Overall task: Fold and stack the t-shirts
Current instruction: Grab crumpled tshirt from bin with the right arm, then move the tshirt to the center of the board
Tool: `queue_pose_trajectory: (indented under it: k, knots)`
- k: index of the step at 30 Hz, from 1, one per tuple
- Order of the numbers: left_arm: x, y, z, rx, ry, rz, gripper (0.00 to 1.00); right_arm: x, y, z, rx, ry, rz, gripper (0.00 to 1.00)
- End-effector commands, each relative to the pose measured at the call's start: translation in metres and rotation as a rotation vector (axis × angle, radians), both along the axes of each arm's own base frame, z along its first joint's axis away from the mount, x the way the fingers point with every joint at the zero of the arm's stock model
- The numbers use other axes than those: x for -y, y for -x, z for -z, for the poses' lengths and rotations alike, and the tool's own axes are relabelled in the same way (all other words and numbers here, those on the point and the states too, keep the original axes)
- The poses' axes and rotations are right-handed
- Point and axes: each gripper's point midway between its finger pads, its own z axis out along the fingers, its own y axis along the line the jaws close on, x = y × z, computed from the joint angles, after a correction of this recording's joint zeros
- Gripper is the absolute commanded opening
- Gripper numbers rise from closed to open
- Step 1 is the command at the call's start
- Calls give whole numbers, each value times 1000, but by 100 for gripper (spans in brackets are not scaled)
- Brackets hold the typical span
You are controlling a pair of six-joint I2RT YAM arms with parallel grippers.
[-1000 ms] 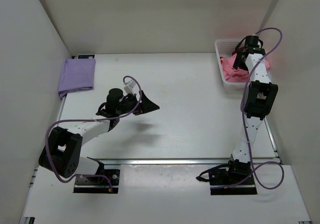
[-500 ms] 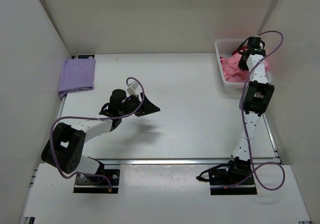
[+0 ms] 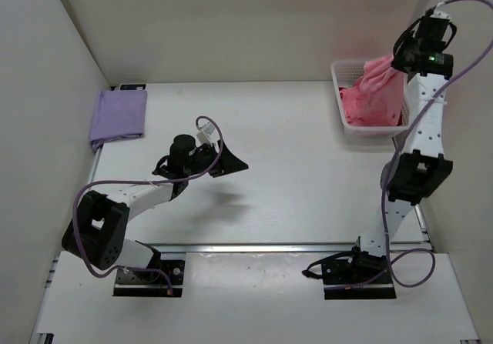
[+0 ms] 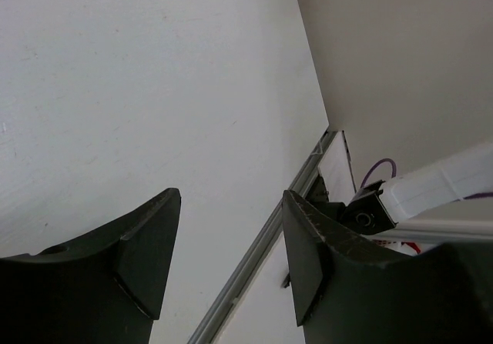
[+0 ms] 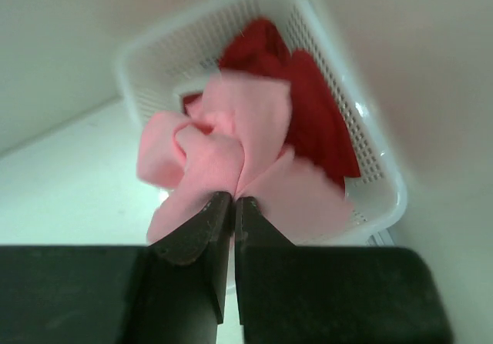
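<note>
Currently the right pincer (image 5: pixel 233 202) is clenched on a bunched fold of the pink t-shirt (image 5: pixel 231 140), held up above the white lattice basket (image 3: pixel 337 90) at the far right of the tabletop (image 3: pixel 293 175). Most of the cloth hangs from the grip w/ its lower part draped down into the basket. Dark red t-shirt (image 5: pixel 312 117) lies crumpled in the basket beneath/behind it. Lavender t-shirt (image 3: pixel 117 115) sits folded at the far left edge, well apart from both arms. Left pincer (image 4: pixel 231 205) is released, nothing btwn its jaws, hovering over bare tabletop left of centre. Handling, as I judge it: the fabric is light, soft and floppy w/ no stiffness, so it'll sag and twist from a single pinch, and a trailing hem could snag the basket rim or drag the red one along. Grip looks to be on a mid-cloth bunch rather than a seam, tho the wrist view is too blurred to be sure. For folding, better holds are prob. the two shoulder or hem corners, one per pincer, so the shirt spreads flat.
</note>
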Motion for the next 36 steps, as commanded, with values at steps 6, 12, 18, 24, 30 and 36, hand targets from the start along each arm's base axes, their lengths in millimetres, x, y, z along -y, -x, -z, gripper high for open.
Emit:
queue_pose_trajectory:
  k: [6,12,18,24,30,36]
  knots:
    - [-18,-20,-52,74,61,-100,65,-110,86,-186,449,-45,-343,0]
    - [-33,-32,-55,54,69,-165,64,-234,191,-300,814,-151,-772,0]
    - [-65,-41,-47,28,70,-291,63,-305,275,-349,968,-394,-1232,0]
    - [-94,-41,-47,31,83,-390,64,-312,255,-279,802,-586,-1327,0]
    - [-120,-34,-17,18,-96,-471,63,-284,225,-81,473,-885,-1144,0]
    - [-111,-13,26,39,-435,-432,61,-226,212,73,168,-682,-705,43]
